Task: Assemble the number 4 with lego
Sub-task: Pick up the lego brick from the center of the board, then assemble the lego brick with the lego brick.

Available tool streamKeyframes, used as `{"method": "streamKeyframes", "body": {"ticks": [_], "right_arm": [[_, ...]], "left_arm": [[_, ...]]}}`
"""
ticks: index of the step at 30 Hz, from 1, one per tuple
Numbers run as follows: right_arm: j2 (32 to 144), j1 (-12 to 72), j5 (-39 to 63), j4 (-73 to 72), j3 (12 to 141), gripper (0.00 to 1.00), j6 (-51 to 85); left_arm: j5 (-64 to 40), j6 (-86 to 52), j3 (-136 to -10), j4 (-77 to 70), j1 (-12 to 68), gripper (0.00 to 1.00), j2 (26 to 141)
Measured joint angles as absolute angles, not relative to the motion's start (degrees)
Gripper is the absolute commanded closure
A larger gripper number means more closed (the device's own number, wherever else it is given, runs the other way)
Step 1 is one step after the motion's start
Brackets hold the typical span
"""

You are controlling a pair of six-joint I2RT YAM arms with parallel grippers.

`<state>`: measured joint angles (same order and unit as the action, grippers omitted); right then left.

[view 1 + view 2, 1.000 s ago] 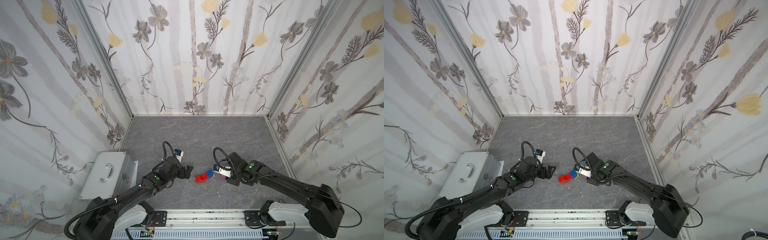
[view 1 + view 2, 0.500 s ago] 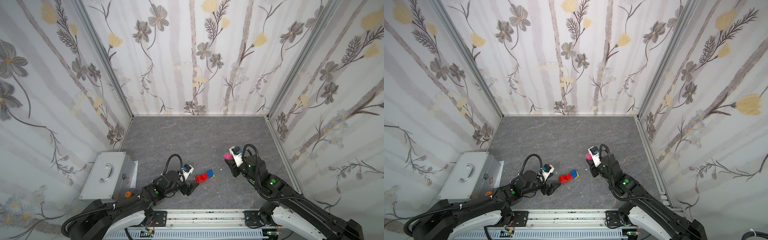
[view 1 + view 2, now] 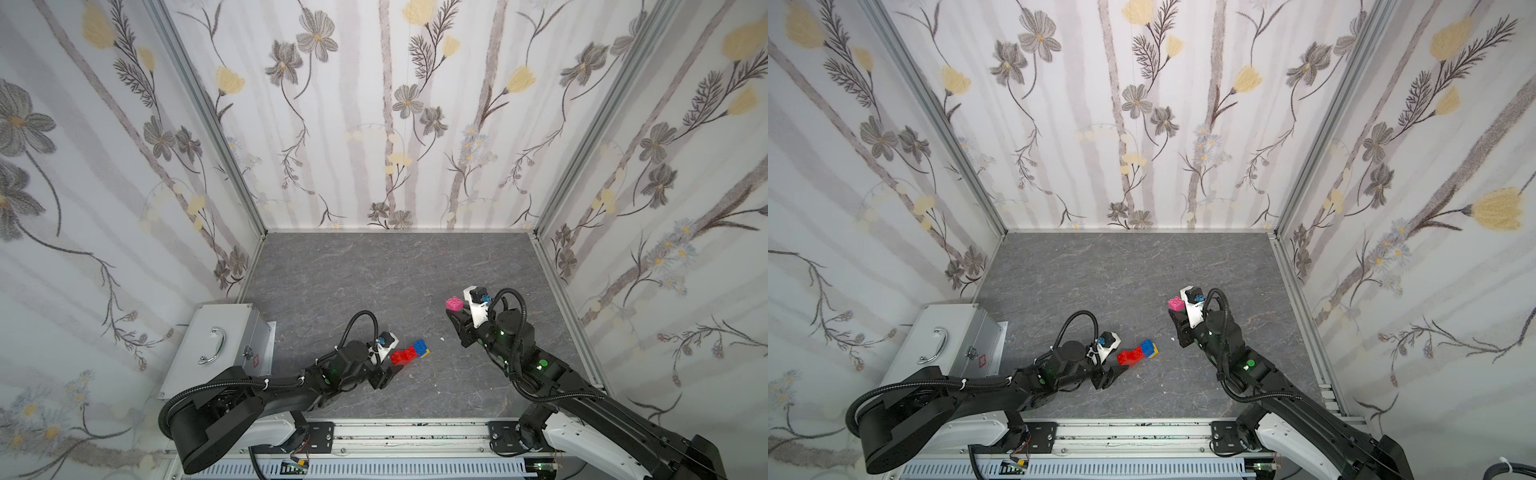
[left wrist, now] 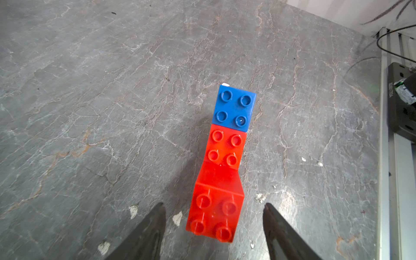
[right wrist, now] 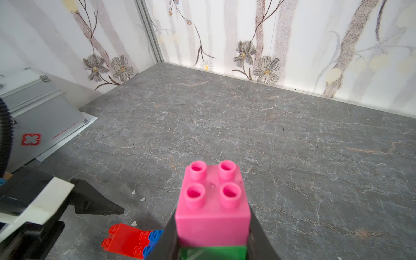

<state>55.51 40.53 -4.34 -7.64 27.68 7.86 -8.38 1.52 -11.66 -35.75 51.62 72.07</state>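
Note:
A lego piece lies flat on the grey floor: two red bricks [image 4: 216,211] joined to a blue brick [image 4: 234,110], with a yellow brick [image 3: 426,354] under the blue end. In both top views it sits at the front middle [image 3: 1138,353]. My left gripper [image 4: 213,204] is open, its jaws on either side of the red end with a gap on each side. My right gripper [image 5: 212,216] is raised to the right and shut on a pink brick [image 5: 212,202] stacked on a green brick [image 5: 213,252]. The pink brick [image 3: 454,304] shows in both top views.
A metal case [image 3: 216,345] with a handle stands at the front left, beside the left arm. Flowered walls close in three sides of the floor. The arms' base rail [image 3: 407,432] runs along the front edge. Small white specks [image 4: 177,218] dot the floor.
My right gripper drew back to the right and up with the pink and green stack. My left gripper came to the red end of the floor piece, and its jaws have narrowed.

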Motion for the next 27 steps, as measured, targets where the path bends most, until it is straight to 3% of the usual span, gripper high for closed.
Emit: {"method": "streamKeyframes", "body": {"ticks": [5, 19, 23, 27], "right_arm": [[55.5, 40.5, -4.3, -8.8, 27.7, 1.0, 8.8], [56.8, 40.5, -3.6, -9.4, 27.5, 1.0, 11.5], [57.6, 40.5, -1.9, -11.2, 26.3, 1.0, 12.9], [58.2, 40.6, 2.1, -15.5, 23.7, 1.0, 13.9]], "left_arm": [[-8.8, 2.5, -12.4, -38.1, 51.6, 0.41, 76.4], [-10.2, 3.0, -14.3, -39.3, 51.6, 0.76, 77.8], [-11.1, 4.8, -19.1, -31.7, 51.7, 0.79, 70.5], [-11.1, 6.3, -24.7, -20.3, 51.6, 0.74, 64.4]]}}
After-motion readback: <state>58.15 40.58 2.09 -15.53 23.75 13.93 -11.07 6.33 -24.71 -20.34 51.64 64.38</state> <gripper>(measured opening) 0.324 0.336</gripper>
